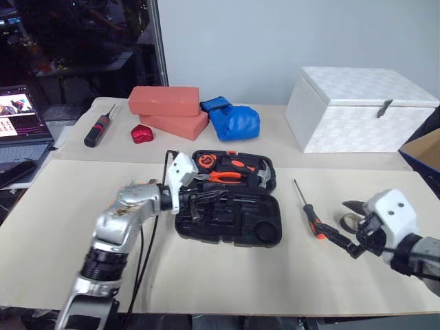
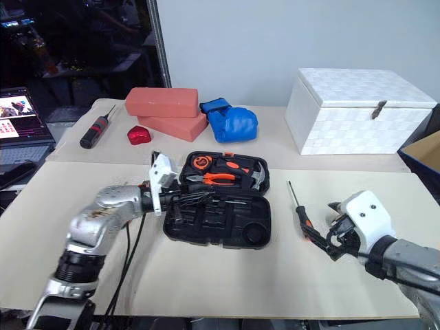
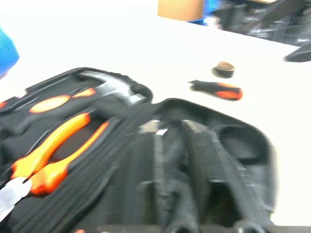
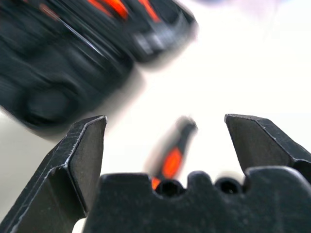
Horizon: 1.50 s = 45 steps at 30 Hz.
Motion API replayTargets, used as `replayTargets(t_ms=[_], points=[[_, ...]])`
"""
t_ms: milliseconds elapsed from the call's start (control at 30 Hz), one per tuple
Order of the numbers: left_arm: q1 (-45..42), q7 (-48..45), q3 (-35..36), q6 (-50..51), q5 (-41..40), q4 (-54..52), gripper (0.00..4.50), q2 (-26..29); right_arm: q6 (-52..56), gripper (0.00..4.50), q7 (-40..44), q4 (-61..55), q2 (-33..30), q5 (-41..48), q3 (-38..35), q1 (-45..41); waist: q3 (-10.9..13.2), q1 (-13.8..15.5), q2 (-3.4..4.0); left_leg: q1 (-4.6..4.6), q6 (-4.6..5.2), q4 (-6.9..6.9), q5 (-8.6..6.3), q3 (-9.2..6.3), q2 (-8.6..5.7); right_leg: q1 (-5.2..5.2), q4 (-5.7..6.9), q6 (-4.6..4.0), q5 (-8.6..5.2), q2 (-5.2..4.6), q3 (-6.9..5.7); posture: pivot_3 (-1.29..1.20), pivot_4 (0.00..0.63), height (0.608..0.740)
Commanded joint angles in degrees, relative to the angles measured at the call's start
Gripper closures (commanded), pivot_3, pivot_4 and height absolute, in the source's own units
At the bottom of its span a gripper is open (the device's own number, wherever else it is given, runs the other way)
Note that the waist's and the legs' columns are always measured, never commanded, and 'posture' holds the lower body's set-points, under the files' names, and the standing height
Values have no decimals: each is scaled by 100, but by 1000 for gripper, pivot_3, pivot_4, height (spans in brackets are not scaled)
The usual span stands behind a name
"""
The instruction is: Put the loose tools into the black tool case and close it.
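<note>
1. Between the two black fingers of the right gripper [image 4: 165, 141], which stand wide apart and hold nothing, the right wrist view shows the orange-and-black handle of the loose screwdriver [image 1: 311, 211]. The tool is lined up with the gap but not yet inside it.

2. From the head views, this screwdriver lies flat on the table [image 1: 62, 227], just beside the right gripper's fingertips, with its slim shaft pointing away from the robot. A small dark ring [image 1: 351, 222] lies near the same gripper.

3. To do this step well, the right gripper should probably come lower over the handle, not the thin shaft, and close across its width, so that the tool does not roll or slip out.

4. Farther to the left, the black tool case [image 1: 230, 216] lies open, near the screwdriver but not touching it. Orange-handled pliers [image 1: 223, 176] and other tools already sit in its far half.

5. At the case's left edge is the left gripper [image 1: 194, 194]; whether its fingers grip something cannot be told.
</note>
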Motion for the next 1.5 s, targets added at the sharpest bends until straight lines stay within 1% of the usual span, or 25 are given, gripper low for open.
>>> replayTargets(t_ms=[33,100,133,167,200,267,300,367,467,533,567,600,633,700,767,867,900,1000,1033,1133,1167,1200,1267,1400,1500], points=[[27,-390,-140,292,-506,-752,1813,312,383,0,-113,739,-20,-98,486,-693,6,-5,6,-7,0,0,0,0,-1,-4,-4,0,0,0,1,0,150,736],[13,-471,-154,484,-719,-957,1166,466,629,0,-248,1273,42,-241,890,-1250,8,-8,4,-6,1,1,0,-2,-3,-4,-5,0,0,1,3,0,150,736],[15,-525,-146,554,-827,-1049,766,545,789,0,-290,1503,69,-289,1111,-1524,10,-16,3,-13,1,1,1,-3,-4,-4,-7,0,0,1,3,0,150,736],[39,-541,-147,583,-878,-1127,534,611,895,0,-297,1719,83,-363,1339,-1761,11,-25,4,-13,1,1,1,-3,-5,-6,-7,0,0,1,5,0,150,736],[71,-540,-148,587,-907,-1185,534,660,996,0,-306,1907,95,-429,1520,-1944,12,-36,3,-16,1,1,1,-3,-5,-8,-8,0,0,2,6,0,150,736],[189,-543,-99,529,-922,-1225,470,785,1007,514,-311,2249,-7,-752,1964,-2237,13,-33,5,-17,2,0,1,-6,-5,-8,-7,0,0,3,5,0,150,736],[237,-527,-85,518,-944,-1262,470,822,1018,648,-272,2349,-24,-797,2035,-2319,13,-32,5,-16,2,-1,1,-7,-5,-8,-6,0,0,5,5,0,150,736],[346,-395,6,553,-1011,-1349,470,842,1016,1275,-159,2423,-79,-849,2090,-2388,14,-15,6,-24,3,-8,2,-8,-5,-14,-7,3,-5,6,5,0,150,736],[587,-253,120,523,-1075,-1457,470,876,1060,2366,-52,2396,-76,-847,2069,-2417,14,-4,6,-32,11,-10,-5,-9,-7,-14,-10,14,-17,6,6,0,150,736],[821,-110,164,261,-930,-1573,470,875,1010,2999,74,2282,-193,-862,1981,-2360,14,2,7,-37,17,-10,-8,-9,-7,-13,-19,15,-17,6,5,0,150,736],[973,34,239,92,-853,-1632,470,815,940,3335,161,2162,-296,-855,1864,-2312,15,3,9,-38,18,-10,-10,-9,-7,-13,-22,16,-18,6,5,0,150,736],[1216,96,480,-206,-1022,-1641,470,561,757,3580,325,1945,-403,-799,1670,-2290,17,7,12,-38,19,-12,-11,-8,-7,-13,-25,16,-18,6,5,0,150,736],[1383,138,646,-407,-1171,-1645,470,379,628,3578,442,1796,-472,-758,1531,-2273,20,9,23,-40,19,-12,-11,-9,-7,-14,-26,16,-18,6,4,0,150,736],[1748,-129,1036,29,-1583,-1639,470,798,-72,3578,859,1246,-680,-811,1460,-2353,26,-13,24,-45,20,-12,-11,-8,-7,-15,-32,17,-17,4,4,0,150,736],[1999,-381,1413,190,-2013,-1615,470,1071,-543,3578,1421,1010,-584,-510,1510,-2573,31,-100,21,-52,20,-12,-11,-8,3,-35,-22,13,-15,14,4,0,150,736],[2545,-642,1694,-237,-1762,-1502,470,1406,-1180,3578,2189,1190,-674,-1127,2763,-3504,38,-170,27,-27,20,-13,-12,-11,9,-39,8,-1,-22,19,3,0,150,736],[2620,-679,1737,-308,-1732,-1483,470,1467,-1298,3578,2324,1296,-648,-1271,3008,-3705,40,-177,27,-19,19,-13,-12,-11,8,-36,7,-3,-22,18,2,0,150,736],[2673,-756,1877,-350,-1774,-1360,470,1640,-1591,3578,2733,1977,-230,-1708,3850,-4520,58,-156,1,-11,8,-14,-18,-11,8,-41,6,-11,-25,12,0,0,150,736],[2680,-813,1898,-402,-1748,-1283,470,1696,-1752,3578,2856,2245,-125,-1958,4137,-4743,61,-142,0,-19,-17,-13,-32,-11,7,-67,2,-15,-22,10,-1,0,150,736],[2679,-932,1938,-548,-1672,-1097,470,1836,-2287,3578,3174,2999,140,-2564,4759,-5147,61,-121,0,-34,-12,-11,-25,2,-1,-75,0,-17,-21,-2,3,0,150,736],[2683,-939,1938,-573,-1664,-1077,470,1866,-2380,3578,3240,3188,219,-2684,4873,-5237,61,-116,0,-39,13,-11,-10,4,-1,-75,0,-17,-20,-2,3,0,150,736],[2693,-928,1936,-579,-1677,-1087,470,1886,-2419,3578,3314,3333,272,-2775,4956,-5299,61,-115,0,-54,15,-11,-8,5,0,-70,1,-16,-19,-2,2,0,150,736],[2724,-900,1953,-567,-1724,-1142,470,1907,-2542,3578,3504,3535,330,-2929,5074,-5350,61,-111,0,-89,16,-13,-8,7,4,-97,10,-15,-18,2,1,0,150,736],[2773,-791,1971,-529,-1771,-1234,470,1907,-2576,3578,3630,3846,488,-3211,5219,-5336,61,-105,1,-89,30,-26,-32,0,8,-101,32,-13,-17,13,-4,0,150,736],[2783,-728,1948,-539,-1775,-1263,470,1892,-2371,3578,3714,3946,666,-3217,5230,-5324,62,-86,1,-87,35,-27,-38,-3,8,-99,34,-14,-23,14,-7,0,150,736]])
